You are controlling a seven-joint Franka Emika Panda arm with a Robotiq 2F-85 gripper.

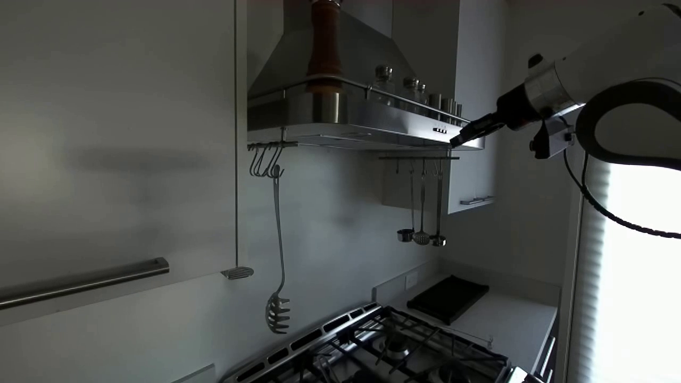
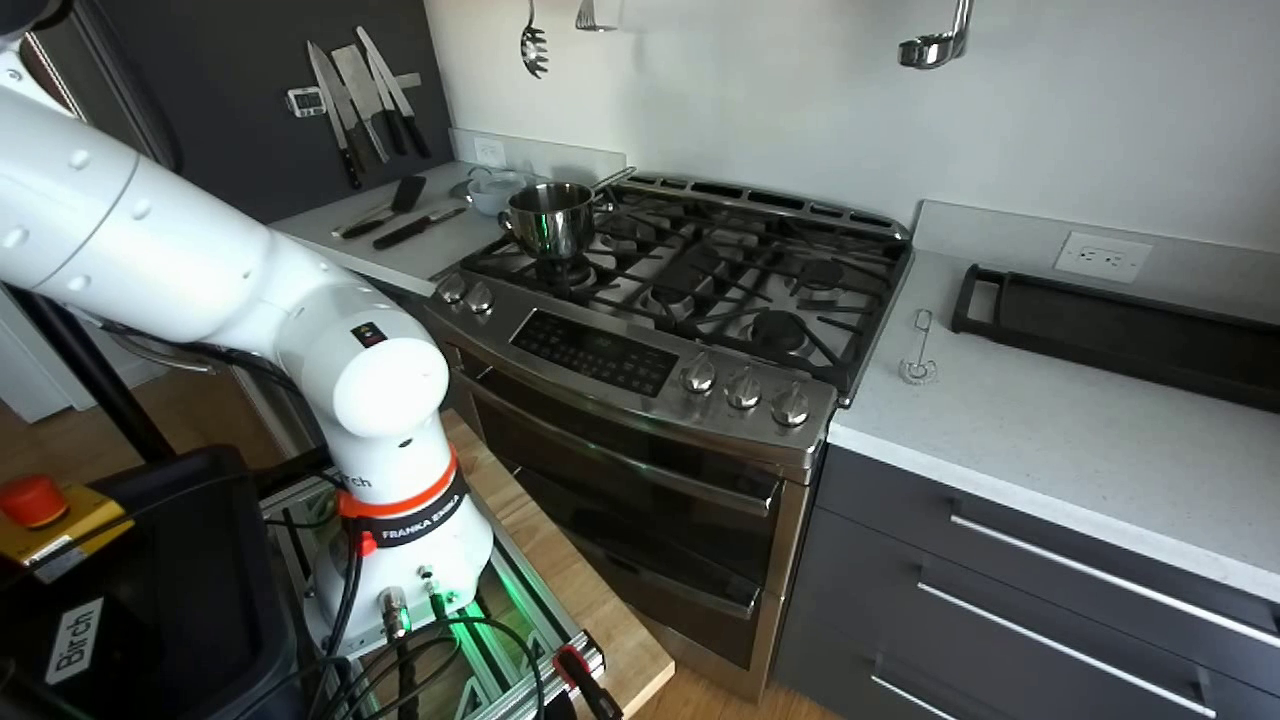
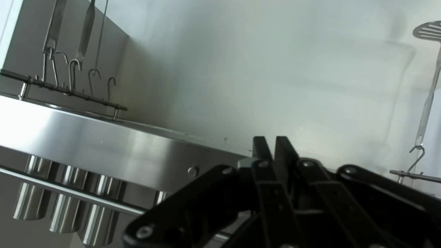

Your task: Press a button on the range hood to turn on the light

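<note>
The steel range hood (image 1: 372, 118) spans the upper middle of an exterior view. A row of small dark buttons (image 1: 440, 130) sits on its front face towards the right. My gripper (image 1: 456, 141) points at the hood's right end, just right of the buttons; contact cannot be told. In the wrist view, upside down, the hood front (image 3: 137, 146) runs behind the gripper (image 3: 271, 138). A round knob or button (image 3: 193, 171) shows left of the fingers; the button row is hidden. The fingers are drawn together with a narrow slit between the tips and hold nothing.
A wooden mill (image 1: 324, 48) and glass jars (image 1: 383, 80) stand behind the hood's rail. Ladles hang from a bar (image 1: 393, 158) under it. A wall cabinet (image 1: 479, 80) adjoins. Below are the stove (image 2: 690, 270) and a pot (image 2: 552, 225).
</note>
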